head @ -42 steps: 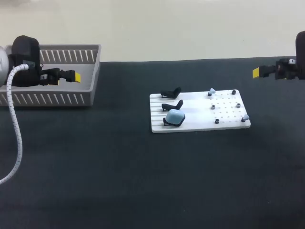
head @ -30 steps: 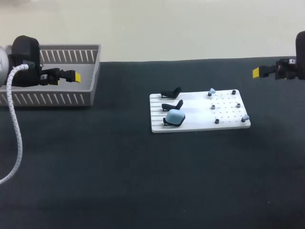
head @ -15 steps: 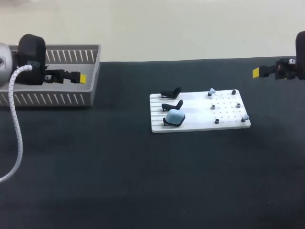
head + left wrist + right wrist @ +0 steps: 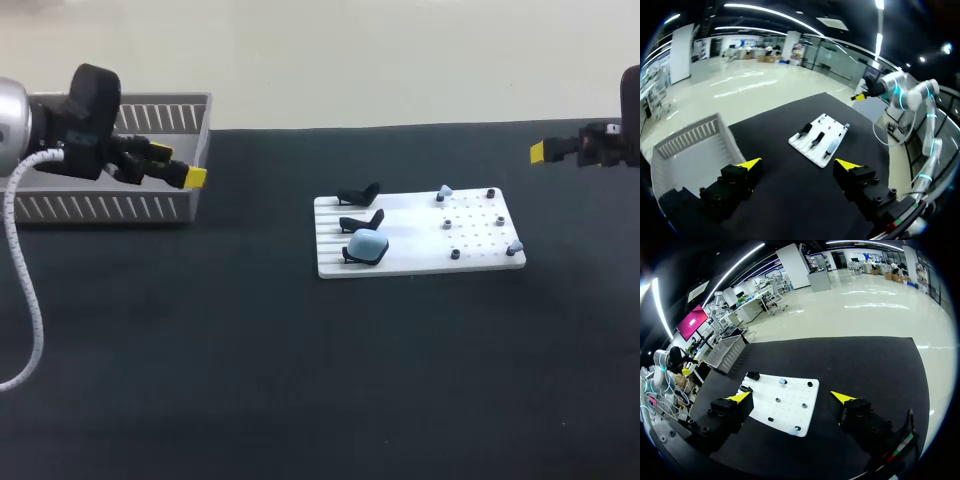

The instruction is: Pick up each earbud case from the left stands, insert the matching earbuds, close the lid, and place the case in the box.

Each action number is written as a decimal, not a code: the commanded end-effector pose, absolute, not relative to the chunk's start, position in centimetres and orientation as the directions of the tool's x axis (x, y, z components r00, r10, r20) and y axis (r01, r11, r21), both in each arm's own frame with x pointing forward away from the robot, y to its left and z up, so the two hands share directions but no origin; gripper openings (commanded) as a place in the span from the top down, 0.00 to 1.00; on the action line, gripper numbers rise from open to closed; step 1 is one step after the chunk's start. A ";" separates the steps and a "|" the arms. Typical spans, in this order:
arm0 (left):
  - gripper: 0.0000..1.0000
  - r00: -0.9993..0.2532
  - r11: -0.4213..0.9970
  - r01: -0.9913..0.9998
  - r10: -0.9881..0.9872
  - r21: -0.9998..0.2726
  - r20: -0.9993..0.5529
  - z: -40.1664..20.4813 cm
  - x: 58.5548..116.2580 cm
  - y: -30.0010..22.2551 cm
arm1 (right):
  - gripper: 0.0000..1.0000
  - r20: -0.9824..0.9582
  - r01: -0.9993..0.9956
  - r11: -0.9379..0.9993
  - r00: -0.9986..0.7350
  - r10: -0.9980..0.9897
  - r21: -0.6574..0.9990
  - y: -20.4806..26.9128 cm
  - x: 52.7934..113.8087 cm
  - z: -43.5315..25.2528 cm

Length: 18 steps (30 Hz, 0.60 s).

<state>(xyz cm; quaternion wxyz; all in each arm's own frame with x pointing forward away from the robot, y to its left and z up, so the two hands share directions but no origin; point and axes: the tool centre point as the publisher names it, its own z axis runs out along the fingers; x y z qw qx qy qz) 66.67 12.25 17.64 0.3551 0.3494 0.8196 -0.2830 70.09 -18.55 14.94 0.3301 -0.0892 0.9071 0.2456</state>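
A white board lies mid-table with three black stands along its left side. The two far stands are bare; the nearest one carries a light blue earbud case, lid closed. Two light blue earbuds sit on pegs on the board's right half. My left gripper hangs open and empty by the basket's right end, well left of the board. In the left wrist view the board and case lie far ahead of the gripper. My right gripper hovers open and empty beyond the board's right edge; its wrist view looks down on the board.
A grey slatted basket stands at the back left of the black table; its wall shows beside my left fingers. Several small black pegs, such as one, dot the board's right half.
My left arm has swung right and slightly forward, from over the basket to its right end. The right arm and the things on the board have not moved.
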 end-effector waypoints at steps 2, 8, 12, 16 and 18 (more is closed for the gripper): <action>0.00 -0.227 0.208 0.966 0.404 -0.153 -0.886 18.0 65.7 11.7 | 0.00 -0.643 -0.324 0.863 -0.766 0.000 0.387 -18.6 70.1 15.0; 0.00 -0.110 0.038 0.994 0.454 -0.104 -0.884 18.6 64.0 9.6 | 0.00 -0.643 -0.324 0.863 -0.766 0.000 0.387 -18.6 70.1 15.0; 0.00 -0.110 0.038 0.994 0.454 -0.104 -0.884 18.6 64.0 9.6 | 0.00 -0.643 -0.324 0.863 -0.766 0.000 0.387 -18.6 70.1 15.0; 0.00 -0.110 0.038 0.994 0.454 -0.104 -0.884 18.6 64.0 9.6 | 0.00 -0.643 -0.324 0.863 -0.766 0.000 0.387 -18.6 70.1 15.0; 0.00 -0.110 0.038 0.994 0.454 -0.104 -0.884 18.6 64.0 9.6 | 0.00 -0.643 -0.324 0.863 -0.766 0.000 0.387 -18.6 70.1 15.0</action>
